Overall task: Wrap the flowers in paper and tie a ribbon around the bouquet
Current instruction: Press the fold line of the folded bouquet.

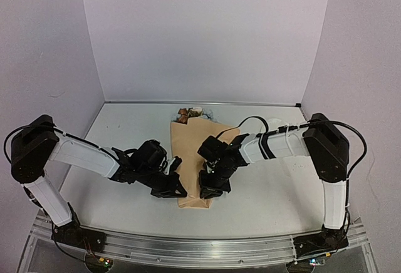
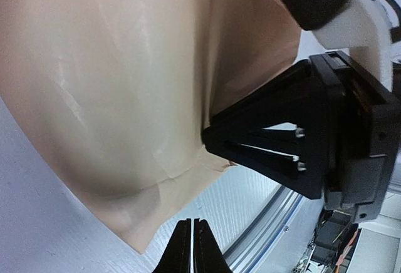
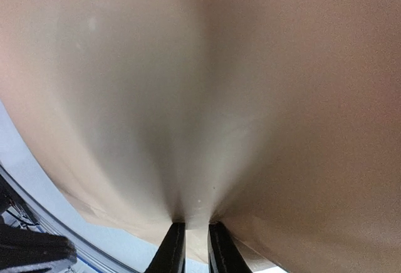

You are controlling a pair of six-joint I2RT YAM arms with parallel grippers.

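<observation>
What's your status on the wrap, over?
Left claw shut, empty, beside the paper. Right claw pinching the paper's near edge. Flowers showing at far end. No obstruction seen.

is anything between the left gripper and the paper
Nothing visible: the shut left gripper faces the near edge of the paper with only bare table between, while the right gripper pinches that same end.

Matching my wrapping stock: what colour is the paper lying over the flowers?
The paper is plain tan kraft-brown, unprinted; clearest in the left wrist view.
</observation>
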